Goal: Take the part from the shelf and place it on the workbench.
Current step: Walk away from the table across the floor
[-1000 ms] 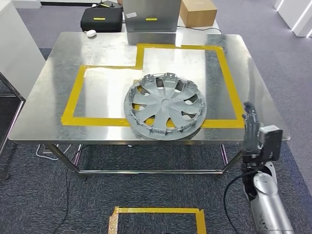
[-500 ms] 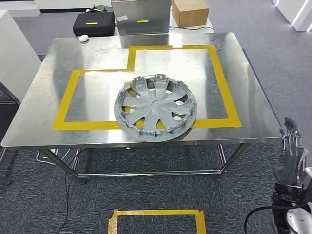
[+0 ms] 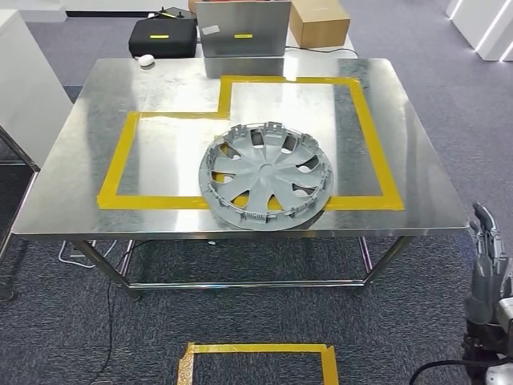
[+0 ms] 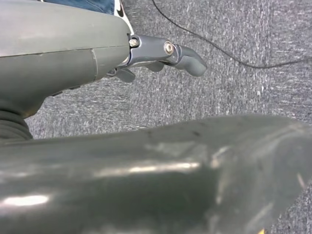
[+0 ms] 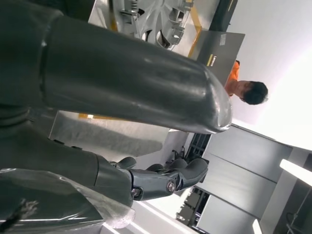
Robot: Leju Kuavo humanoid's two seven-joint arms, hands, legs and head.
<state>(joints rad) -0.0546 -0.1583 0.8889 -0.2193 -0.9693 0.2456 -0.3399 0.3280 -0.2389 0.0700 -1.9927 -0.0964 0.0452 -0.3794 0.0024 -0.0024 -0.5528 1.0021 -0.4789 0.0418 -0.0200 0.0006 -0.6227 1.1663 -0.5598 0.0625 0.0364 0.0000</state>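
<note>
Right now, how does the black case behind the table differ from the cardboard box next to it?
The black case is dark, low and rounded, with a yellow stripe on top. The cardboard box is brown, plain and square-edged. The case sits towards the left, the box towards the right. Both sit beyond the table's far edge.

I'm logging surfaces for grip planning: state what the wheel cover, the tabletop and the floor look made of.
Wheel cover: looks like moulded plastic with a matt silver-grey finish; thin spokes and small clips round the rim suggest it.
Tabletop: sheet metal, probably stainless or galvanised steel; it mirrors light and shows a mottled sheen.
Floor: dark grey carpet, with a short fibrous weave.
</note>
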